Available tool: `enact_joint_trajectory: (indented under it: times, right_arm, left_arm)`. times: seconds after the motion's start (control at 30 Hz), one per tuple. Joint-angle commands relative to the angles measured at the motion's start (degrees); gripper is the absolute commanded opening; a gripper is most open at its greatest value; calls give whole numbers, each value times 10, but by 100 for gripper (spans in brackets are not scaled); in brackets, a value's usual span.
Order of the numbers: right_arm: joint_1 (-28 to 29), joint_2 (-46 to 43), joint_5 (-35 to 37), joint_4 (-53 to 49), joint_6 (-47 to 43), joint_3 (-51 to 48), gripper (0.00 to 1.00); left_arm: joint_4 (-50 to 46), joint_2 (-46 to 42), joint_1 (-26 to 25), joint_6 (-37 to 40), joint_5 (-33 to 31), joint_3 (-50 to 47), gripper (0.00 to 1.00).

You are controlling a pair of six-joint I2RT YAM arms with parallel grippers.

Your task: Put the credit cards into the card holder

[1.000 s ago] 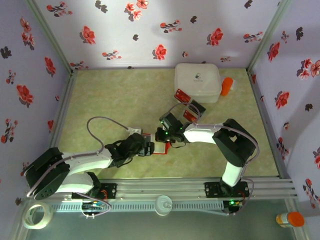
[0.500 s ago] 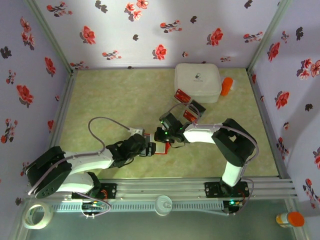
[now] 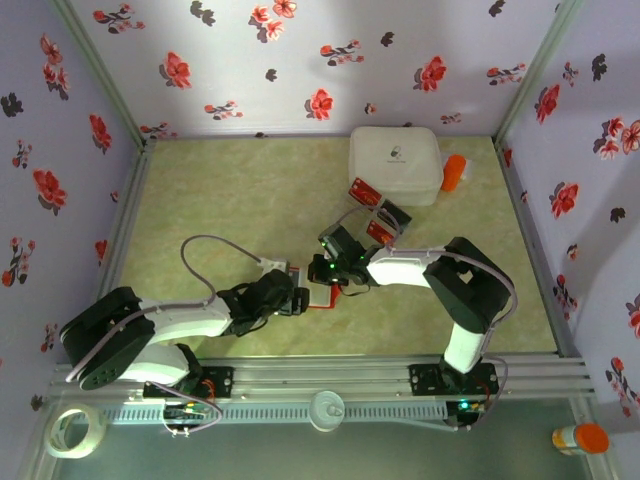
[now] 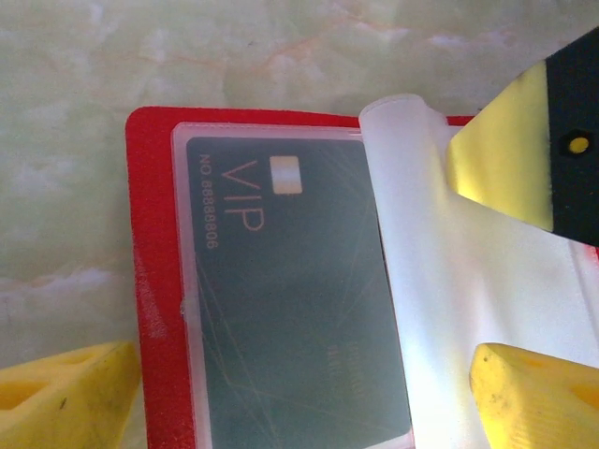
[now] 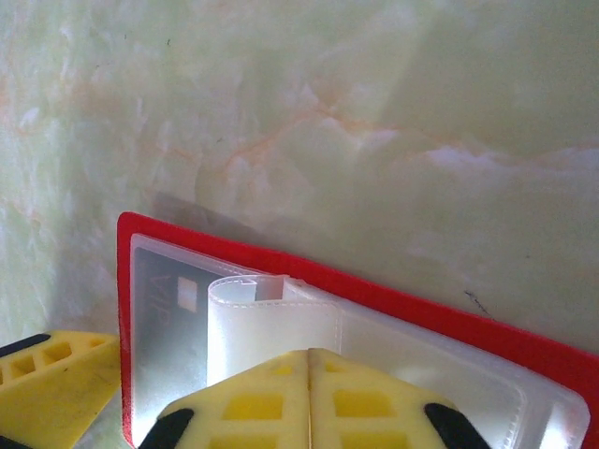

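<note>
The red card holder lies open on the table, and a grey VIP credit card sits inside its left clear pocket. My left gripper hangs open just above it, one yellow finger on either side of the card, and holds nothing. My right gripper is shut, with its tips against a curled pale pocket leaf of the holder. Whether the leaf is pinched I cannot tell. From above, both grippers meet over the holder. Other credit cards lie near the white box.
A white square box stands at the back right with an orange object beside it. Flowered walls close three sides. A metal rail runs along the near edge.
My left arm has dipped slightly over the card holder. The right arm and the card holder have stayed in place.
</note>
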Motion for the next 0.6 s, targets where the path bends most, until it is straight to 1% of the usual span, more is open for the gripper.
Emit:
enact_joint_trajectory:
  times: [0.0,0.1,0.2,0.43,0.57]
  right_arm:
    - [-1,-32,10,-18,5,-7,20]
    - [-5,-51,18,-26,3,-14,32]
    - [-6,-60,24,-26,4,-20,40]
    - [-6,-38,15,-6,16,-26,49]
    - [-6,-22,1,11,22,-24,51]
  left_arm:
    - [11,6,-5,4,-2,-12,90]
    - [12,7,-5,4,-3,-13,89]
    - [13,5,-5,4,-2,-14,89]
    - [10,1,-5,6,-2,-15,89]
    - [10,0,-5,5,-3,-14,89]
